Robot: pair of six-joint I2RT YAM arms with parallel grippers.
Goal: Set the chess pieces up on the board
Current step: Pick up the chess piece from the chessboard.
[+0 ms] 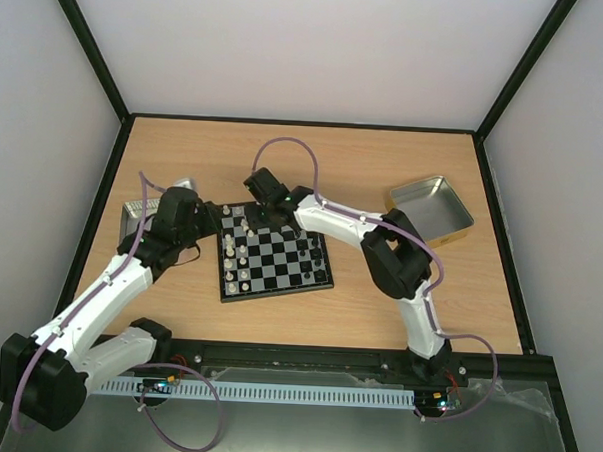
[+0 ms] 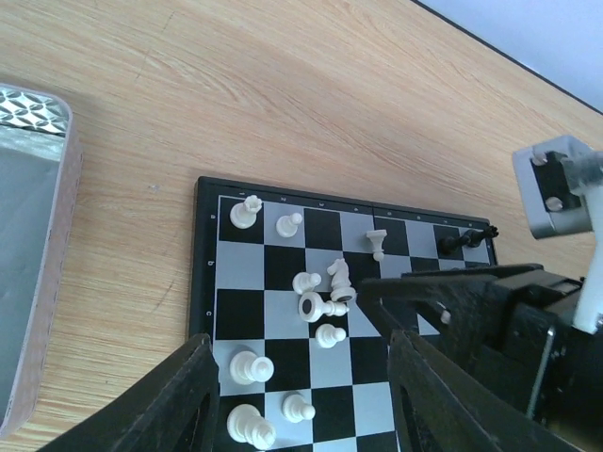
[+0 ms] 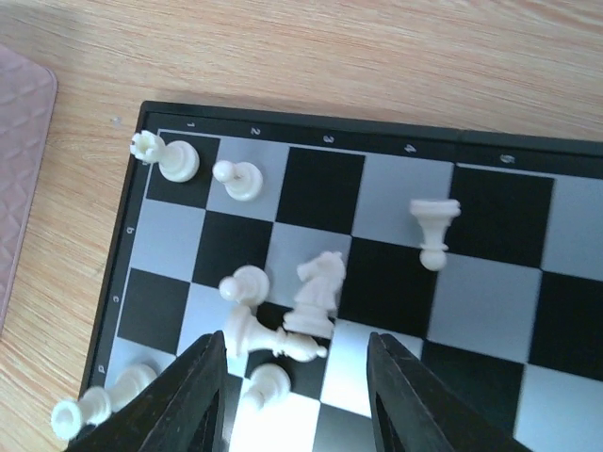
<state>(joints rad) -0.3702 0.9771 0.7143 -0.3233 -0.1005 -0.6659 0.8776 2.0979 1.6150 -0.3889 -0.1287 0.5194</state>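
While both of my arms reach over the board (image 1: 280, 267), which lies flat on the wooden table (image 1: 378, 309) with a gold-coloured tin (image 1: 434, 208) well off its right side and a second tin (image 1: 134, 215) just off its left, my two pairs of jaws hang close together above its far-left part.

My right gripper (image 3: 294, 363) has its fingers (image 3: 203, 395) apart, with a clear gap between them. In that gap, on the board, a fallen white piece (image 3: 270, 340) lies on its side. Its base is just beside one finger, and I cannot tell whether they touch. Nothing is clamped. A white knight (image 3: 317, 290) lies on its side just past the fallen one, with a pawn (image 3: 243, 282) beside it.

My left gripper (image 2: 301, 363) is also spread wide and grips nothing. A couple of white chess pieces (image 2: 251, 367) stand on the board's squares between its fingers (image 2: 188, 395), clear of both.

On the board's corner square stands a crowned white piece (image 2: 245, 212), with a second pawn (image 2: 290, 224) on the next square. Further along that same edge is another white piece (image 2: 377, 243), and beyond it two black ones (image 2: 450, 243), one of which looks tipped over. From above, more white pieces stand along the board's left side and black ones along its right.
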